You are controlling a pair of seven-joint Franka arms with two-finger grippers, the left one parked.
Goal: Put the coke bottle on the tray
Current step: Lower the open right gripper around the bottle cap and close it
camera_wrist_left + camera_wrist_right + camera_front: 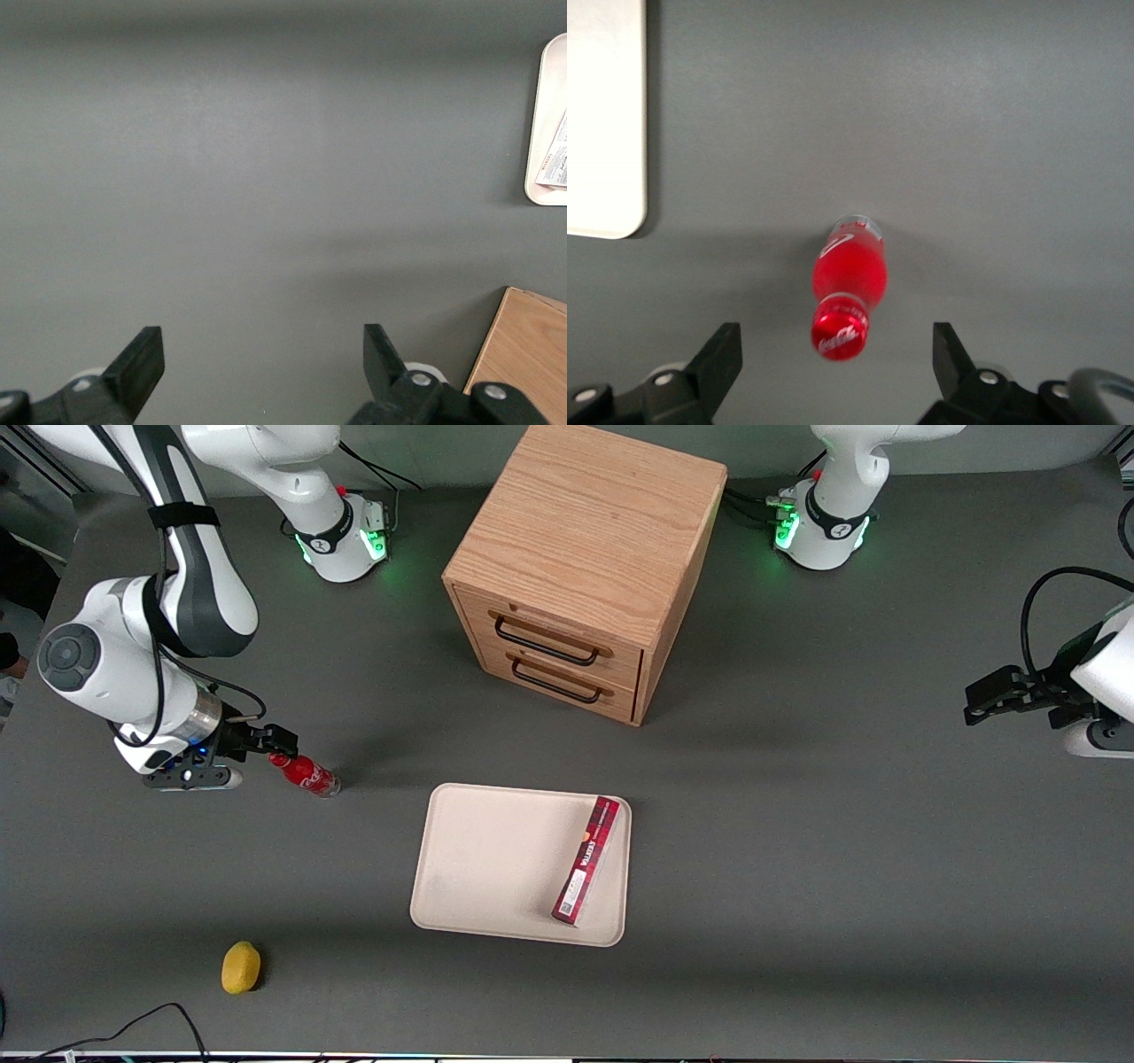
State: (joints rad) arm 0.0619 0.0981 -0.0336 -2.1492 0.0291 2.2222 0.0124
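The coke bottle [307,776] is a small red bottle with a red cap and clear base. It rests on the grey table toward the working arm's end, apart from the tray. Its cap points at my right gripper [270,744]. In the right wrist view the bottle [849,279] lies between the open fingers of the gripper [837,363], which touch nothing. The cream-beige tray [496,859] lies mid-table, nearer the front camera than the cabinet; its corner shows in the right wrist view [602,115].
A long red box [586,859] lies on the tray along the side toward the parked arm. A wooden two-drawer cabinet [580,567] stands farther from the front camera. A yellow lemon [241,966] lies near the table's front edge.
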